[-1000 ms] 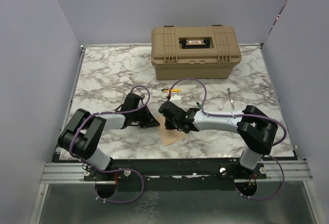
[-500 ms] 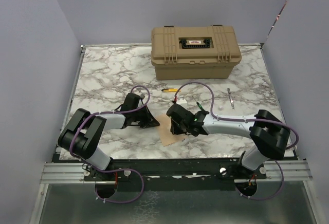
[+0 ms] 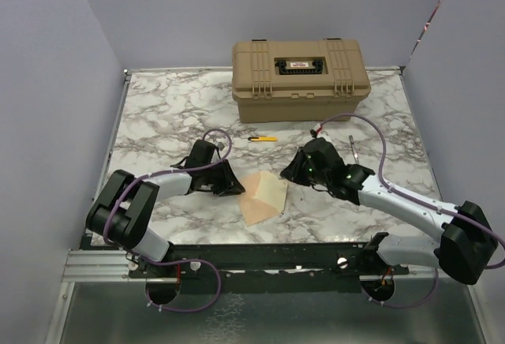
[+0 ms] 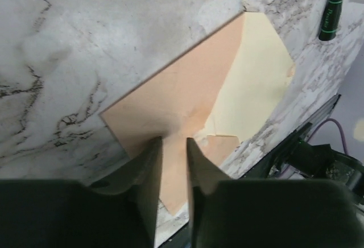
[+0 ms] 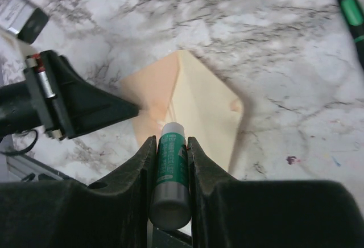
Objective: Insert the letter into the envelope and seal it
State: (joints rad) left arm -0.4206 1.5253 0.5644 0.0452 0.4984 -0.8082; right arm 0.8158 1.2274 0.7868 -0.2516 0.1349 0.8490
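The envelope (image 3: 254, 202) lies flat near the table's front edge, its pale yellow flap (image 3: 271, 191) open and pointing right. It also shows in the left wrist view (image 4: 182, 94) and the right wrist view (image 5: 153, 89). No separate letter sheet shows. My left gripper (image 3: 237, 189) (image 4: 173, 141) rests with its tips on the envelope's left part, jaws a narrow gap apart with nothing between them. My right gripper (image 3: 290, 172) (image 5: 170, 143) hovers just right of the flap, shut on a green glue stick (image 5: 170, 171) with a white cap.
A tan hard case (image 3: 300, 80) stands at the back. A yellow utility knife lies ahead of the envelope, and a thin metal tool (image 3: 353, 151) lies at the right. A green marker (image 5: 350, 9) lies near the flap. The table's front edge is just on my side of the envelope.
My right arm has drawn back to the right, off the envelope, with the glue stick. The envelope and its open flap are now uncovered. The left gripper has stayed in place.
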